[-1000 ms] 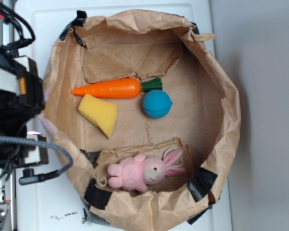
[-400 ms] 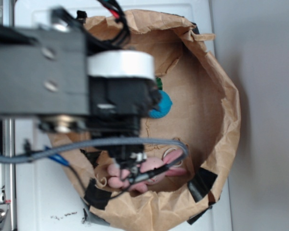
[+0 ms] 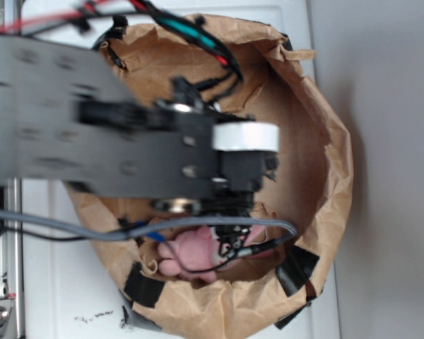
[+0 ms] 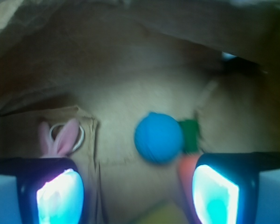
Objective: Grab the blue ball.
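Brown paper bag (image 3: 325, 176) used as open-topped bin; its wall rings all contents. Bunny (image 4: 64, 136) seen left of ball, well apart. Blue ball (image 4: 158, 137) lying on bag floor, centred ahead between fingers. Carrot (image 4: 189, 140) touching ball's right side, clearance tight there. Gripper (image 4: 137, 186) held wide open, nothing grasped.
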Available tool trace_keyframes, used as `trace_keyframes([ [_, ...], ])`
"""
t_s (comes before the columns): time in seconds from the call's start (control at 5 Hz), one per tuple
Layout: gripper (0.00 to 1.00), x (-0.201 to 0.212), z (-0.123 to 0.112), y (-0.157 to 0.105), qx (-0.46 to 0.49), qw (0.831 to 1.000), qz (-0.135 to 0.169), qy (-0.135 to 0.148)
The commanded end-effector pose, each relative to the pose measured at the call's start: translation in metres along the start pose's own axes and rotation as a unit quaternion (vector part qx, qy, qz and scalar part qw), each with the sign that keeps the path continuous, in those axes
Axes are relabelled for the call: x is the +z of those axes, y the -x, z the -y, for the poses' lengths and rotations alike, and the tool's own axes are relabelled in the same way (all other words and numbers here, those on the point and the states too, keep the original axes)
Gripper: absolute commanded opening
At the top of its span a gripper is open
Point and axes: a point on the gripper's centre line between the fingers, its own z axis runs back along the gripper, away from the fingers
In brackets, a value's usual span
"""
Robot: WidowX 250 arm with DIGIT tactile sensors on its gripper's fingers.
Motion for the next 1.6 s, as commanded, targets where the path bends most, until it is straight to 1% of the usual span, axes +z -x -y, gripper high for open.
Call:
trace_keyframes([
  [0.0, 1.00, 0.014, -0.004, -0.015, 0.011, 1.000, 0.029, 0.004],
  [0.2, 1.00, 0.014, -0.004, -0.015, 0.011, 1.000, 0.029, 0.004],
  [0.4, 1.00, -0.005, -0.010, -0.026, 0.003, 1.000, 0.017, 0.015],
  [0.6, 1.00, -0.016, -0.021, -0.025, -0.015, 0.999, 0.014, 0.030],
  [0.8, 1.00, -0.027, -0.026, -0.023, -0.031, 0.999, 0.009, 0.029],
  [1.0, 1.00, -0.037, -0.029, -0.028, -0.034, 0.999, 0.008, 0.016],
  [1.2, 1.00, -0.063, -0.031, -0.028, -0.046, 0.999, 0.009, -0.016],
  [1.4, 0.00, -0.070, -0.032, -0.024, -0.046, 0.999, 0.019, -0.022],
])
